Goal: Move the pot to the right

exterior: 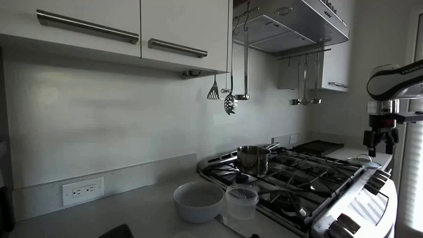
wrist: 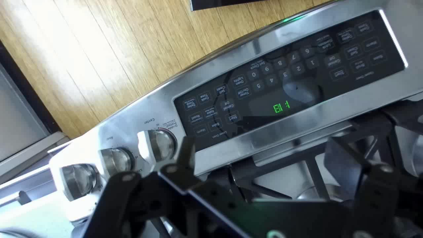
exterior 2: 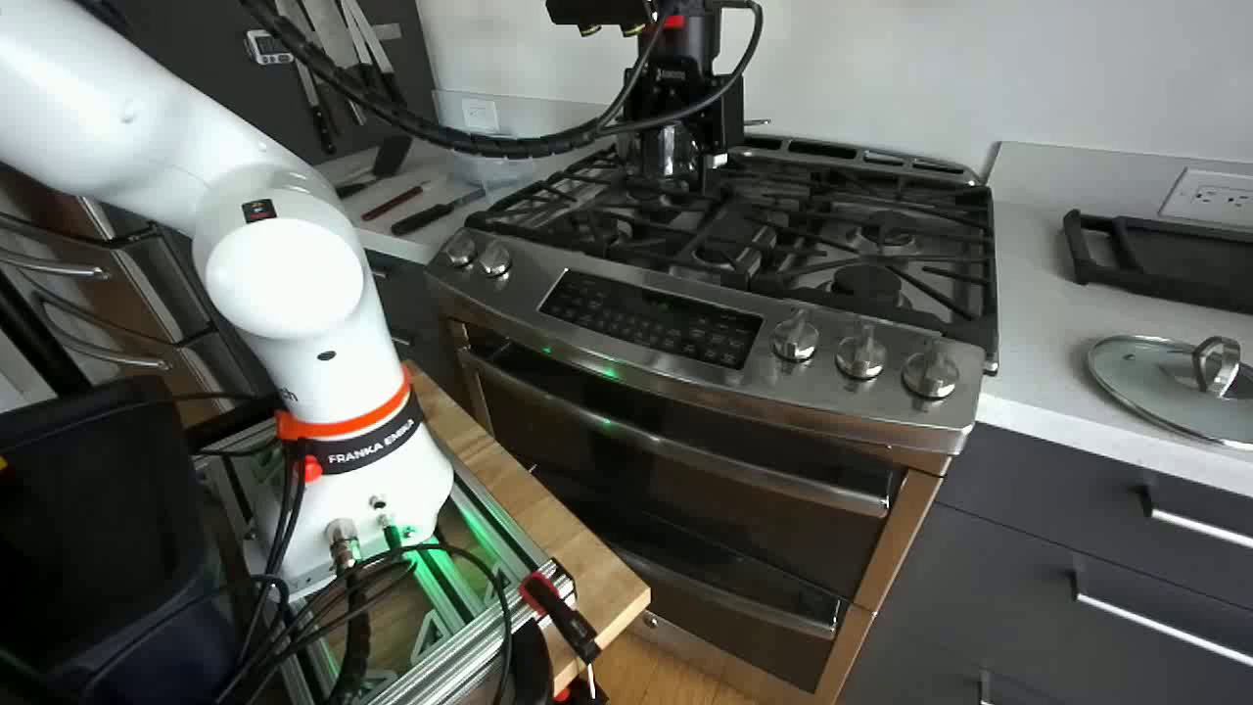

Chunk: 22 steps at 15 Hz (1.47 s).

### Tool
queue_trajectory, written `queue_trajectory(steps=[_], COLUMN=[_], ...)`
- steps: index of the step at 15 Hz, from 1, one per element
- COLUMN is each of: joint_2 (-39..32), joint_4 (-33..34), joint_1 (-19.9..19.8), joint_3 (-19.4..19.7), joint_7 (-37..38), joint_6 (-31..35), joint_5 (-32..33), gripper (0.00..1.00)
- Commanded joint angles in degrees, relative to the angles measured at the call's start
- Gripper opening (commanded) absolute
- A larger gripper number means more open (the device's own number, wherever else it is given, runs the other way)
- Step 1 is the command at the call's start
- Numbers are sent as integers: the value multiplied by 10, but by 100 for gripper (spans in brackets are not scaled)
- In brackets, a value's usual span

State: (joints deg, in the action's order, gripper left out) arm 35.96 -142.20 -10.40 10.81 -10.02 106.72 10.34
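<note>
The small shiny steel pot [exterior: 253, 162] stands upright on the burner grates near the back wall, in an exterior view. Its handle [exterior: 273, 145] points away from that camera. In an exterior view my gripper blocks much of the pot's place; a shiny grey surface [exterior 2: 672, 150] between the fingers looks like part of it. The pot does not show in the wrist view. My gripper [exterior: 381, 152] hangs fingers down, above and apart from the stove's front part, well away from the pot. Its fingers are spread with nothing between them, also in the wrist view [wrist: 266, 155].
A wide pale bowl [exterior: 199, 203], a clear plastic container [exterior: 242, 203] and knives stand or lie beside the stove. A glass lid [exterior 2: 1165, 387] and a black tray [exterior 2: 1184, 259] lie on the opposite counter. Knobs [exterior 2: 861, 352] line the stove front. Utensils hang under the hood [exterior: 290, 23].
</note>
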Motion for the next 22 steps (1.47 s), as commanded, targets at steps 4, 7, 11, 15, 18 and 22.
queue_trajectory(steps=[4, 7, 11, 15, 18, 22], joint_2=[0, 0, -47, -128, -196, -270], joint_4=[1, 1, 44, 135, 211, 282], joint_1=[3, 3, 17, 45, 67, 85], joint_3=[2, 2, -3, -20, -38, -60], joint_7=[1, 1, 9, 18, 22, 24], joint_6=[-2, -2, 20, 39, 16, -12], joint_5=[1, 1, -11, -43, -80, -116], gripper=[100, 100, 100, 100, 100, 100])
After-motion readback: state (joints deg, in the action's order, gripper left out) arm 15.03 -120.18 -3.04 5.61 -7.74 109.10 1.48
